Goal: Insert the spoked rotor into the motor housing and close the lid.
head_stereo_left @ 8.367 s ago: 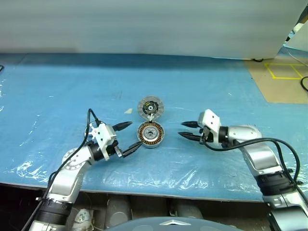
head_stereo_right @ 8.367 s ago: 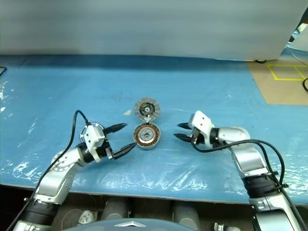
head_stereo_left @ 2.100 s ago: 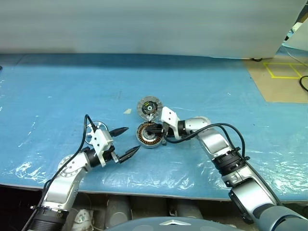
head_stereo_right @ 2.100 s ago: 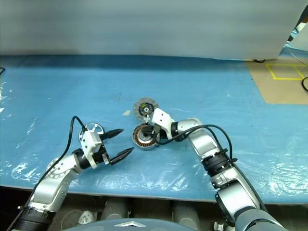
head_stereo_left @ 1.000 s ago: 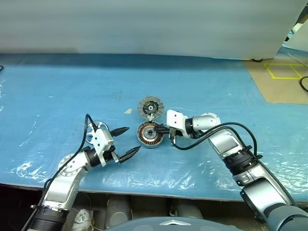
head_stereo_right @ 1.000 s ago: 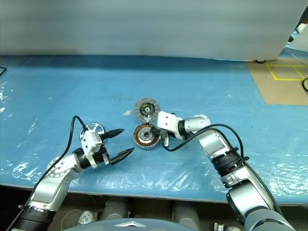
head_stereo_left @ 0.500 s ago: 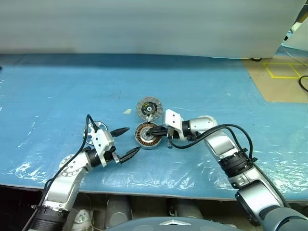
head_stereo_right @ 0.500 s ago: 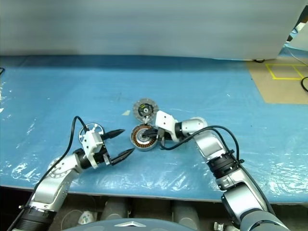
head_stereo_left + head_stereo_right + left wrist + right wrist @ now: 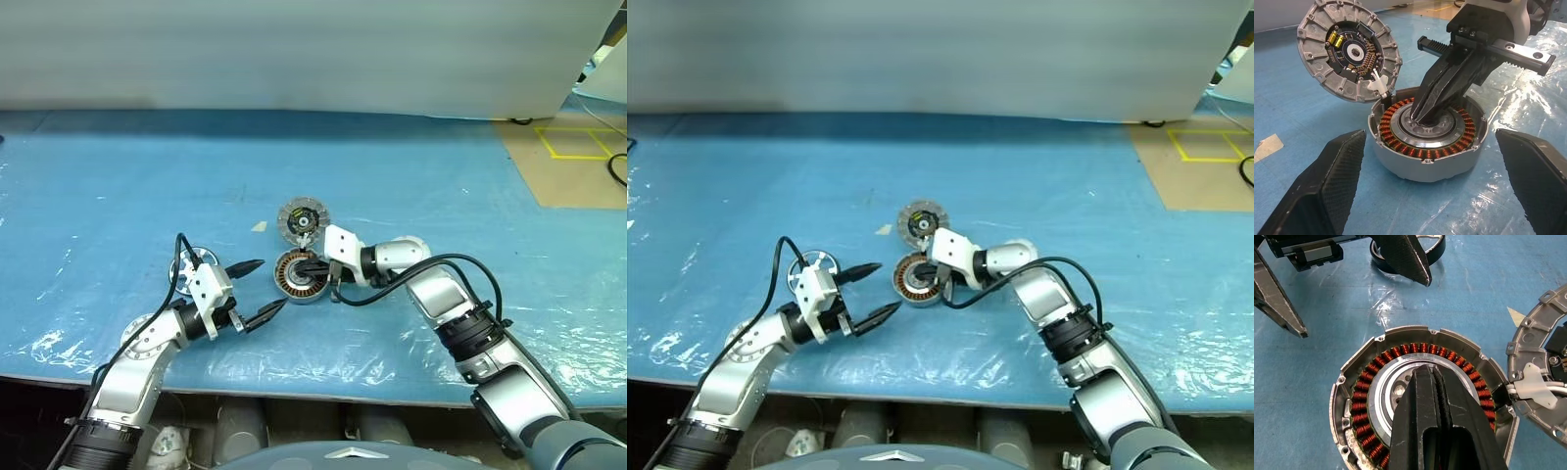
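My right gripper [image 9: 1422, 377], clenched empty, has its tips down on the motor housing [image 9: 301, 275] hub at centre frame, further in than a second ago. The wrist view adds the lid [image 9: 1349, 51], tilted open; my left gripper [image 9: 257, 289] stays open.

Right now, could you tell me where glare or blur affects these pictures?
Eye views: bright glare on the wrinkled plastic sheet near the table's front edge. Left wrist view: the motor housing is sharp, the near left gripper fingers soft. Right wrist view: copper windings crisp.
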